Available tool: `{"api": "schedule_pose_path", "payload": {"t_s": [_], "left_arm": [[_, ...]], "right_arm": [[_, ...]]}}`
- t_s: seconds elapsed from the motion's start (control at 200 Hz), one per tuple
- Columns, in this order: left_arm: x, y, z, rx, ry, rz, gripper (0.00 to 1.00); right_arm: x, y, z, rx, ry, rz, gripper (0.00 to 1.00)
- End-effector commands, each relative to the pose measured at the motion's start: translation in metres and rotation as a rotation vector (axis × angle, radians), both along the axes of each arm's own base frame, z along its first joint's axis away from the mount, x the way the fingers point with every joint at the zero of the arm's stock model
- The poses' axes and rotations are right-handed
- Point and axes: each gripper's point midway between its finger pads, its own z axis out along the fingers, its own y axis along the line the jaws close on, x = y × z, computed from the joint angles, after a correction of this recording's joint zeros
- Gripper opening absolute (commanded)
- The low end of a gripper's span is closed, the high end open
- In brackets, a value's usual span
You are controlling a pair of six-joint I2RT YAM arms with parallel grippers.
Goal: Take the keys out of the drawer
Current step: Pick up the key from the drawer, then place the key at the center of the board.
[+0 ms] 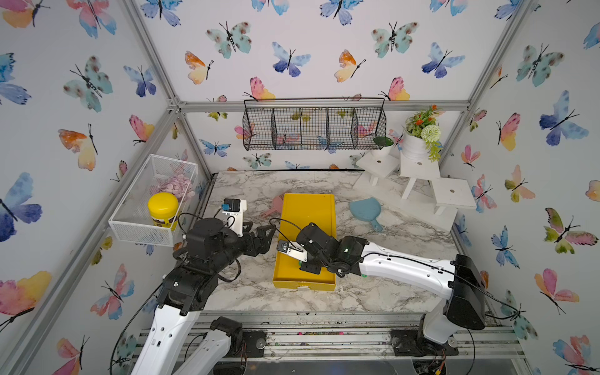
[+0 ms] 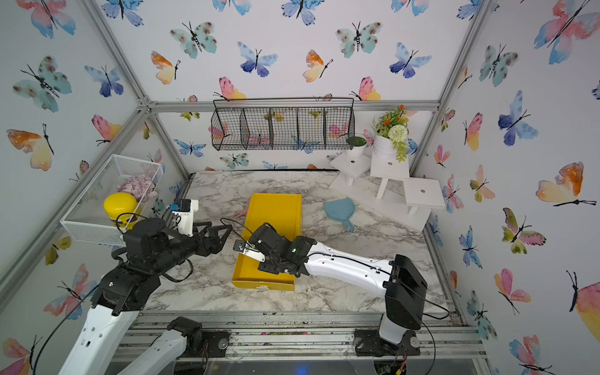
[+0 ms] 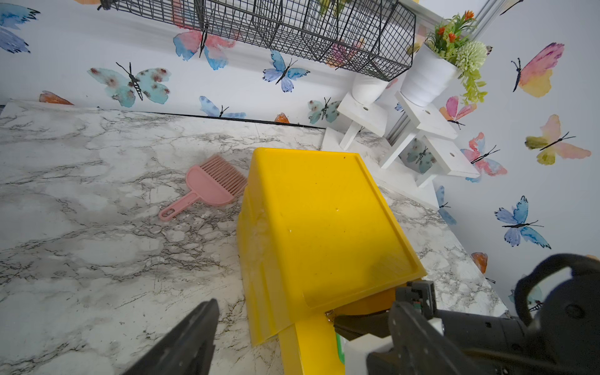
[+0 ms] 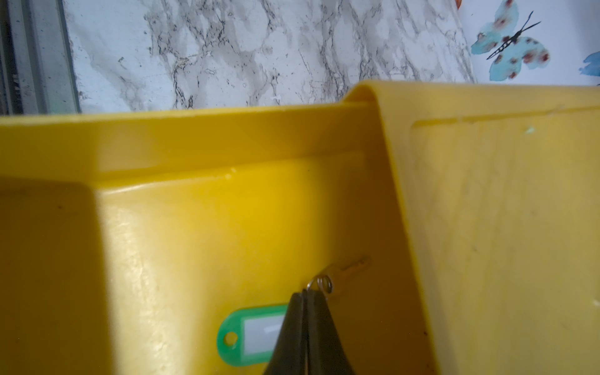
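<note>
Right gripper [image 4: 306, 293], seen from its own wrist camera, is down inside the yellow drawer [image 4: 194, 139]. Its two dark fingers [image 4: 324, 331] are pressed flat against each other. The silver key ring [image 4: 321, 283] sits exactly at their tips and appears nipped between them.

One small key [image 4: 349, 268] hangs from that ring, its blade pointing toward the yellow case [image 4: 487, 227] that houses the drawer. A green tag [image 4: 246, 339] with a white label lies flat on the drawer floor just beside the fingers, which partly cover it. No other key shows in this view.

In both top views the drawer [image 1: 302, 285] [image 2: 259, 284] stands drawn out of the case [image 1: 308, 211] toward the robot, and the right arm [image 1: 406, 266] crosses above it, hiding the key.

Left gripper [image 1: 268, 238] [image 2: 225, 238] is spread wide and holds nothing. It hangs over the marble tabletop [image 1: 373, 292] just beside the drawer's left wall.

A pink brush [image 3: 211, 188] lies against the case's left side, and a blue dustpan [image 1: 367, 211] lies to its right.
</note>
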Motion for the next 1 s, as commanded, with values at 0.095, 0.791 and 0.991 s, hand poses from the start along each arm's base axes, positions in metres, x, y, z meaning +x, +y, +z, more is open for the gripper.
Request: {"api": "schedule_pose_path", "payload": {"t_s": [0.095, 0.791, 0.991], "left_arm": [[0.003, -0.003, 0.018, 0.001, -0.065, -0.021, 0.87], [0.003, -0.011, 0.053, 0.102, -0.222, -0.116, 0.87], [-0.002, -0.016, 0.068, 0.141, -0.294, -0.173, 0.87]], "right_arm": [[0.008, 0.001, 0.041, 0.091, -0.050, -0.025, 0.03], [0.007, 0.001, 0.135, 0.284, -0.111, -0.036, 0.02], [0.018, -0.019, 0.165, 0.321, -0.142, -0.087, 0.02]]}}
